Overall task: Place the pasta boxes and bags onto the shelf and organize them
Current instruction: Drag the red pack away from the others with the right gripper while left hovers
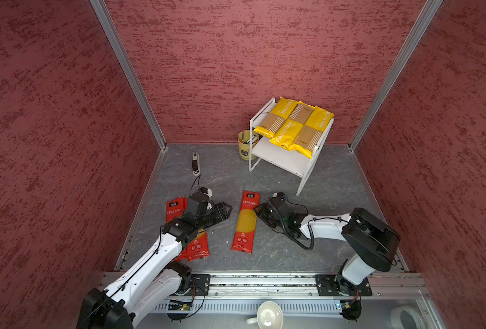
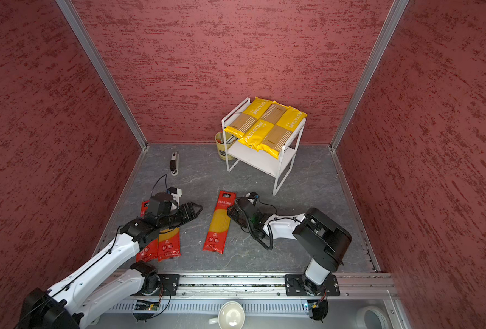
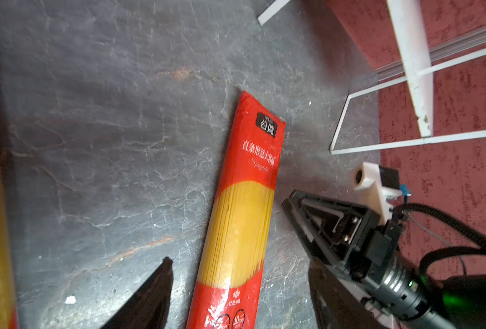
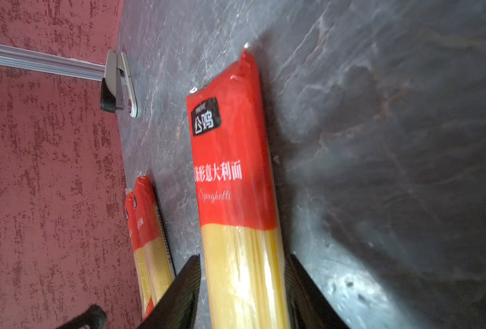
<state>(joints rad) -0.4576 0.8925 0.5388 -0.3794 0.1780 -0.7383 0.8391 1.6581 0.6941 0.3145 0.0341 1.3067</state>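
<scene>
Looking down with 12 o'clock at the back wall, I find the shelf (image 1: 281,155) at about 1 o'clock on the floor; three yellow packs (image 1: 294,125) lie side by side on its top tier, slanted, overhanging the front edge and hiding the top board from me; a cup (image 1: 244,143) stands just beside it at 9 o'clock, partly behind a shelf leg, its contents too small to name. The middle red pack (image 1: 246,222) lies flat mid-floor, running 12 to 6; two other red packs (image 1: 197,246) lie side by side at 8 o'clock, their middles hidden under the left arm (image 1: 150,256), but I see both upper ends and the lower ends. The left gripper (image 1: 226,210) hovers between those two and the middle red pack, jaws wide apart with nothing in them; its wrist view shows both its fingertips (image 3: 150,299). The right gripper (image 1: 260,212) sits at the middle red pack's 3 o'clock edge, jaws parted; in its wrist view the pack's yellow stretch shows blurred between the fingers (image 4: 184,284); whether either touches it I cannot tell. A small black-and-white device (image 1: 196,163) lies at 11 o'clock; what it is I cannot make out.
</scene>
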